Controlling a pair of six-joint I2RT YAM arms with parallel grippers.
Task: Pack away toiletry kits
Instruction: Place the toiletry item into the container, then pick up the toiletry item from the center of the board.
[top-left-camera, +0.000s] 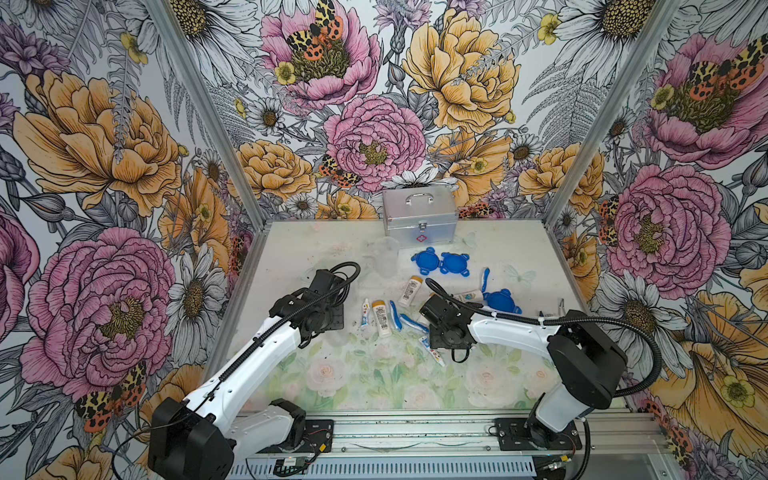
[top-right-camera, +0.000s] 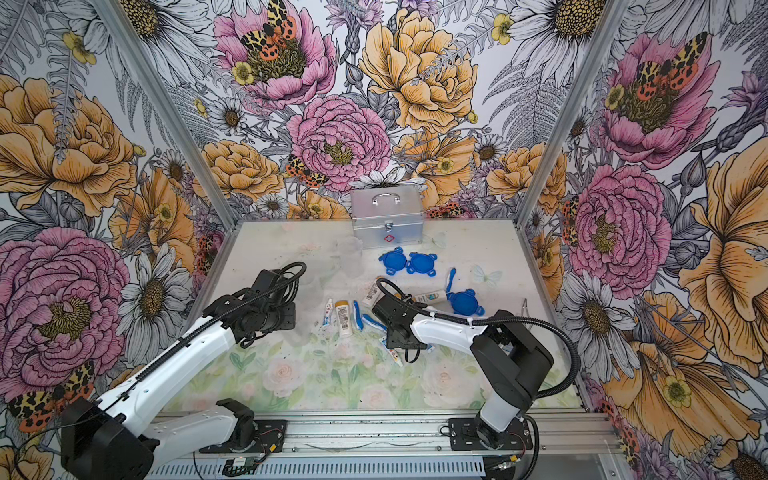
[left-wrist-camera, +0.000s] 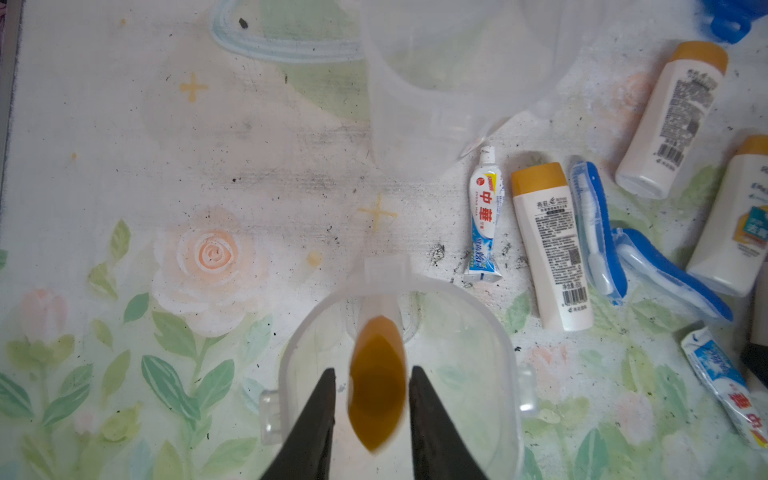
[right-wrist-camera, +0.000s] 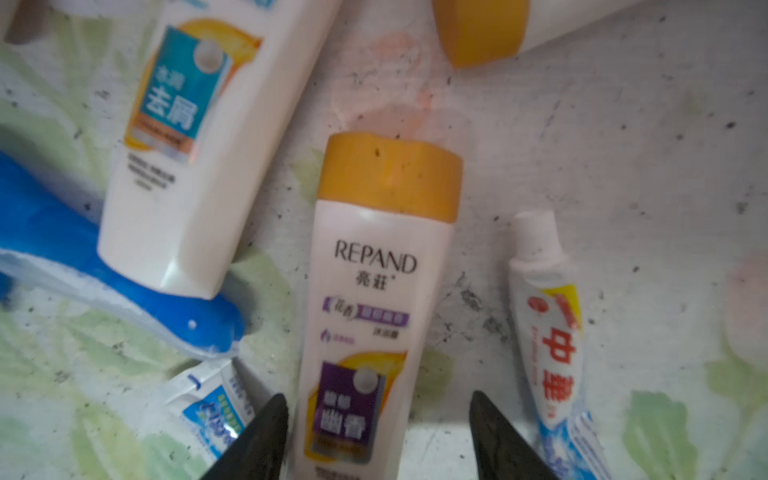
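Shows left gripper (left-wrist-camera: 372, 369) above a clear cup (left-wrist-camera: 505, 332), jaws slightly parted, loose beside the orange-capped bottle (left-wrist-camera: 376, 399) standing inside. Shows right gripper (right-wrist-camera: 378, 394) low over the mat (right-wrist-camera: 623, 124), jaws wide, empty, astride a REPAND bottle (right-wrist-camera: 374, 270) lying flat between toothpaste tube (right-wrist-camera: 544, 332) and toothbrush (right-wrist-camera: 124, 299). Includes blue lids (top-left-camera: 428, 261) and silver case (top-left-camera: 419, 222) behind.
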